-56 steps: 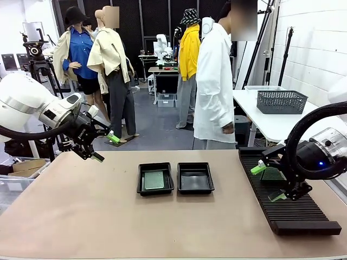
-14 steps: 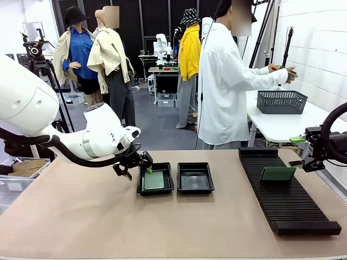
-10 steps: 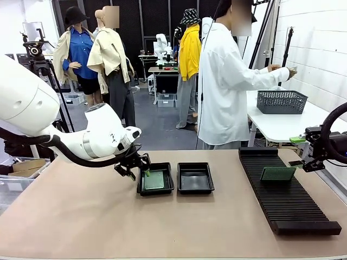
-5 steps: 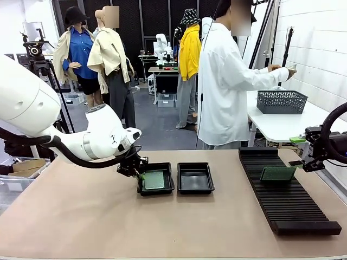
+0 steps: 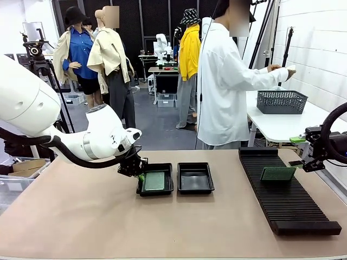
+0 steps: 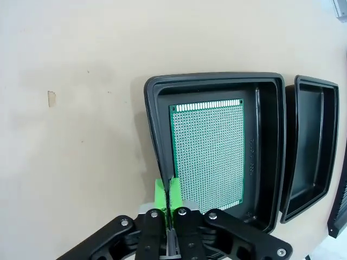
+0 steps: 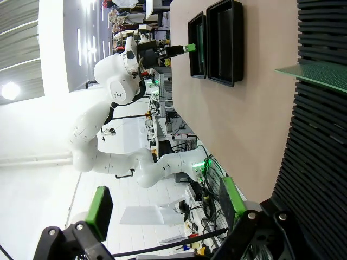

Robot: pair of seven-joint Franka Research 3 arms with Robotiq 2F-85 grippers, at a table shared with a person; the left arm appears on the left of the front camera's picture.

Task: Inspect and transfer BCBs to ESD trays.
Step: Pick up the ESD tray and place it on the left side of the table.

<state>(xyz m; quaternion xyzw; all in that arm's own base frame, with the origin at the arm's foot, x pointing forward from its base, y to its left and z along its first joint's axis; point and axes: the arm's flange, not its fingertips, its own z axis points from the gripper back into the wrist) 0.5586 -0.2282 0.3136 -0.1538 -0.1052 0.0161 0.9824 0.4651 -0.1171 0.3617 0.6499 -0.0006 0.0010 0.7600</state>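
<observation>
Two black ESD trays sit side by side at the table's middle. The left tray [image 5: 156,189] [image 6: 217,79] holds a green BCB [image 5: 155,180] [image 6: 209,151] flat on its floor. The right tray [image 5: 195,189] [image 6: 312,141] is bare. My left gripper [image 5: 139,174] [image 6: 167,197] is shut on the left tray's outer rim, with the wall pinched between its green pads. Another BCB [image 5: 278,173] [image 7: 320,73] rests on the black slotted rack [image 5: 287,208] [image 7: 320,141]. My right gripper [image 5: 297,151] [image 7: 165,203] stands open at the rack's far right side, holding nothing.
A person in a white coat [image 5: 222,86] stands at the far side, turned right, with hands raised over a white side table bearing a grey mesh basket [image 5: 281,101]. Bare tabletop lies in front of the trays and to their left.
My left gripper has closed from open onto the left tray's rim. The right arm has moved sideways; the boards have stayed put.
</observation>
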